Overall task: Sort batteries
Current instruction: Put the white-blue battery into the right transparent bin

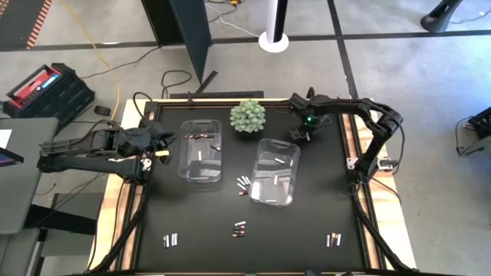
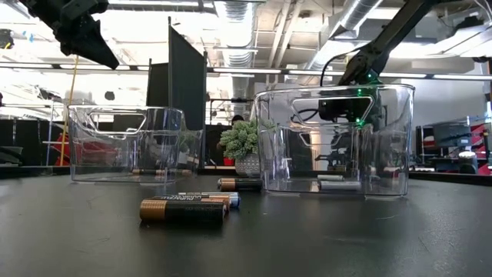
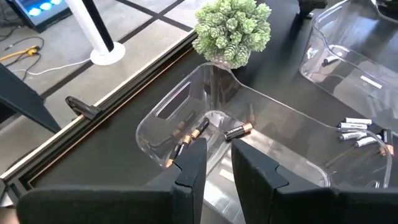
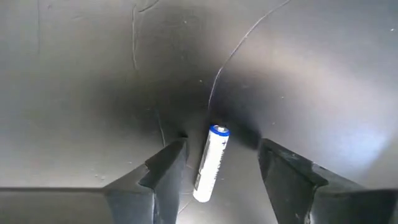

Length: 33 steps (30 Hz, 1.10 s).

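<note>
Clear bins [image 1: 201, 151], green plant [image 1: 248, 116] between, battery [image 4: 210, 163] between right hand [image 4: 222, 163] fingers

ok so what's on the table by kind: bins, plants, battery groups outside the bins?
Bins: 2
Plant: 1
Battery groups outside the bins: 4
Lone battery between the right gripper's open fingers: 1
Total: 8
</note>
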Motion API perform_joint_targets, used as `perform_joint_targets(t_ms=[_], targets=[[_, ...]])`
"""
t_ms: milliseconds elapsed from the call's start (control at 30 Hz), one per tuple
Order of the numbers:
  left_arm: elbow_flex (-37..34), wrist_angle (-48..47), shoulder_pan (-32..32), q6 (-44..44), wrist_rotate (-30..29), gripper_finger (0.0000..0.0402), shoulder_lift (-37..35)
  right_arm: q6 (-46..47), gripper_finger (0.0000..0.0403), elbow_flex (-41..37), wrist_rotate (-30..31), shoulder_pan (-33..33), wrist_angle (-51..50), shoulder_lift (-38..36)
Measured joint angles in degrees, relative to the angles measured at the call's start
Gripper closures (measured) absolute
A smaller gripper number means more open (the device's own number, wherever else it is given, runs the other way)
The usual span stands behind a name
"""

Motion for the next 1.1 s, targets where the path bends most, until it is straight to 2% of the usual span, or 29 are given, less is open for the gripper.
perform_joint_targets(t_ms=[100,367,500,733,1100], targets=[[-0.01,-0.02,-0.02,-0.03,0.00,0.0329,0.01,0.08,0.0216,0.02,-0.44,0.49,-0.02,0.30],[0.00,-0.02,-0.02,-0.05,0.00,0.0329,0.00,-0.60,0.0346,-0.20,-1.14,1.68,-0.07,-0.49],[0.00,-0.02,-0.02,-0.03,0.00,0.0329,0.01,-1.83,0.0383,-0.20,-1.45,1.68,-0.24,-0.52],[0.00,-0.02,-0.02,0.01,0.00,0.0329,0.02,-3.30,0.0383,-0.66,-1.98,1.24,-1.32,-3.92],[0.00,-0.01,-0.02,-1.75,0.01,0.0329,0.00,-2.03,0.0379,-0.49,-1.92,-0.16,-7.84,-20.62]])
